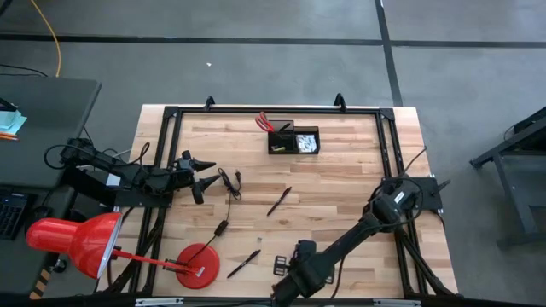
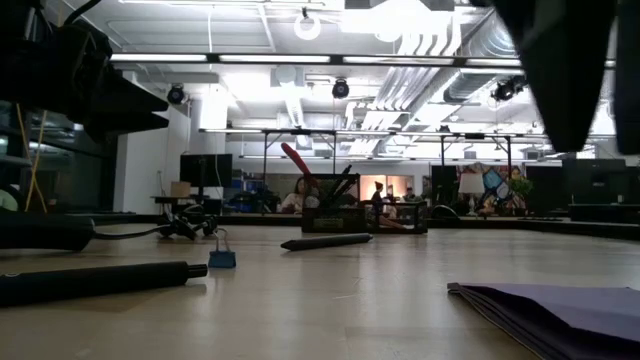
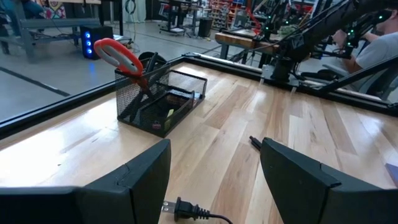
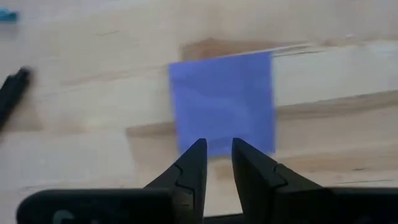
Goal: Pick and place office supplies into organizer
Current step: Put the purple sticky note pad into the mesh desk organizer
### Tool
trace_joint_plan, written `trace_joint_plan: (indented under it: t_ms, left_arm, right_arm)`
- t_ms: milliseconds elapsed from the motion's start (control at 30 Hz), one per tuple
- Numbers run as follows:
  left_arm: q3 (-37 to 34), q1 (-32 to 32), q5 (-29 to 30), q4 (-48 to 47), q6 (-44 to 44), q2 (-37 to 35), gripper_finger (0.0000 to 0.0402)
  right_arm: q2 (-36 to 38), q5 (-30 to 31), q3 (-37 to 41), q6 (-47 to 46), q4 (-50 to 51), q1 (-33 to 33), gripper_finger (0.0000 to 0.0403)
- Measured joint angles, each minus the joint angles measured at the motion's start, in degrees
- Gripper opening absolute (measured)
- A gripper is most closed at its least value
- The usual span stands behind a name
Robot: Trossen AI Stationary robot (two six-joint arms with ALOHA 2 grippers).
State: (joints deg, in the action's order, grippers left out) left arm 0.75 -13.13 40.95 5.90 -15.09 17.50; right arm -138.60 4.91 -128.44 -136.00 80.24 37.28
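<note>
The purple sticky-note pad [image 4: 224, 102] lies flat on the wooden table near its front edge, also seen in the low view [image 2: 560, 310]. My right gripper [image 4: 216, 152] hangs above the pad's near edge, pointing down, its fingers a narrow gap apart with nothing between them. The black organizer [image 1: 294, 139] stands at the table's far middle, with the red-handled scissors [image 3: 118, 55] upright in its cup section. Black pens lie loose on the table [image 1: 279, 201] [image 1: 243, 263]. My left gripper [image 3: 214, 180] waits open at the table's left [image 1: 200, 175].
A thin black cable [image 1: 229, 183] with its plug [image 3: 180, 208] lies in front of my left gripper. The red desk lamp [image 1: 77, 243] leans over the front left, its round base [image 1: 198, 264] on the table. A small blue piece [image 2: 222, 258] sits between the pens.
</note>
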Motion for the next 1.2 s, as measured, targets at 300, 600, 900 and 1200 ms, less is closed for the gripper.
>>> trace_joint_plan:
  t_ms: [300,600,900,1200]
  left_arm:
    - [0.00,0.00,0.00,0.01,0.00,0.00,0.0232]
    - [0.01,-0.02,0.00,0.00,0.00,0.00,0.0232]
    - [0.00,-0.02,0.00,0.01,0.00,0.00,0.0232]
    - [0.00,0.00,-0.01,0.00,0.00,0.00,0.0232]
  right_arm:
    - [-0.51,0.74,1.93,3.42,-0.64,0.31,0.0096]
    - [-0.49,0.46,3.69,3.18,-2.60,0.79,0.0220]
    - [-0.48,1.11,3.69,4.44,-2.88,0.75,0.0339]
    - [-3.06,1.14,3.69,5.80,-1.52,0.50,0.0392]
